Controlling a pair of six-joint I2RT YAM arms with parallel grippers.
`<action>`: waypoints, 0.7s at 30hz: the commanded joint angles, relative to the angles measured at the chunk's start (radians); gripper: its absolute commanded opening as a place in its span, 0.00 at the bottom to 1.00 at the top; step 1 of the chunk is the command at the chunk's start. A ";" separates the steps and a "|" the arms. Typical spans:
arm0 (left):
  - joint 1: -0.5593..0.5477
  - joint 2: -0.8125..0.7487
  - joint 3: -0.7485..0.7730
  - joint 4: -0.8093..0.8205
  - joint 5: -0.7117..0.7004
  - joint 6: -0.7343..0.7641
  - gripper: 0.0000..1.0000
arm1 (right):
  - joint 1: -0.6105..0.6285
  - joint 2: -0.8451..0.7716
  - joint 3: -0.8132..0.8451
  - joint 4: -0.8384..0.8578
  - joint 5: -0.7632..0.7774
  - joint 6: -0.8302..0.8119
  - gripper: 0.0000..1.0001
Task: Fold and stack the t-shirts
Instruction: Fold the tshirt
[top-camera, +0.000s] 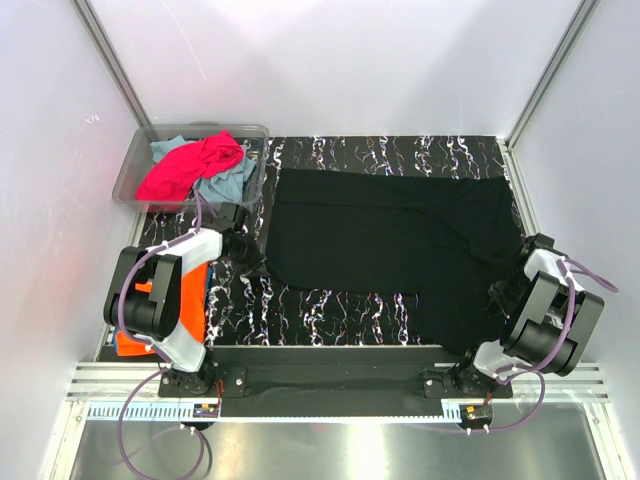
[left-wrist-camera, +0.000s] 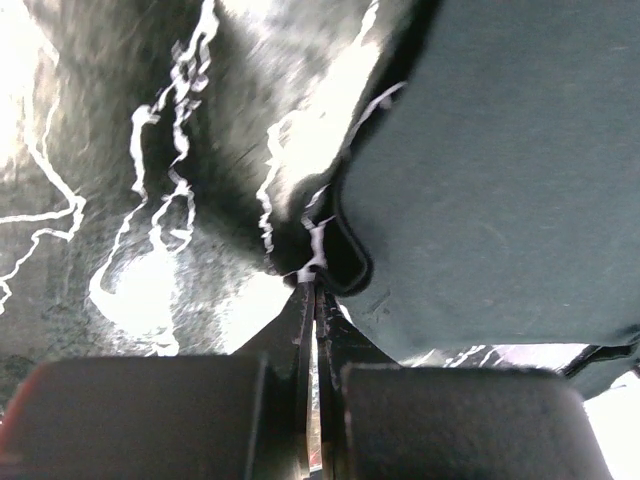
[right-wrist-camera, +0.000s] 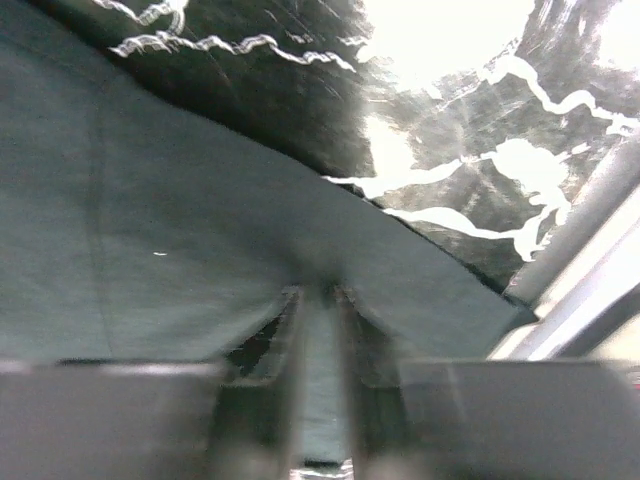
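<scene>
A large black t-shirt (top-camera: 400, 235) lies spread over the marbled table. My left gripper (top-camera: 248, 258) is at its near-left corner. In the left wrist view the gripper (left-wrist-camera: 316, 282) has its jaws pressed together, pinching the curled hem (left-wrist-camera: 352, 268) of the shirt (left-wrist-camera: 500, 180). My right gripper (top-camera: 500, 296) is on the shirt's near-right part. In the right wrist view it (right-wrist-camera: 320, 300) is slightly open over the black cloth (right-wrist-camera: 150, 250). An orange t-shirt (top-camera: 190, 300) lies under my left arm. Magenta (top-camera: 190, 165) and teal (top-camera: 228, 180) t-shirts lie in the bin.
A clear plastic bin (top-camera: 135, 165) stands at the back left, close to the left arm. White walls enclose the table on three sides. A metal rail (top-camera: 330, 375) runs along the near edge, also visible in the right wrist view (right-wrist-camera: 590, 270).
</scene>
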 joint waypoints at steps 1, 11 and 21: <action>0.006 -0.049 -0.023 0.019 0.024 -0.013 0.00 | -0.003 -0.005 0.004 0.068 0.062 0.002 0.15; 0.006 -0.198 -0.109 -0.011 0.023 -0.025 0.00 | -0.003 -0.121 0.059 -0.066 0.041 -0.044 0.00; 0.004 -0.330 -0.210 -0.054 0.013 -0.029 0.00 | 0.059 -0.183 0.102 -0.120 0.068 -0.069 0.00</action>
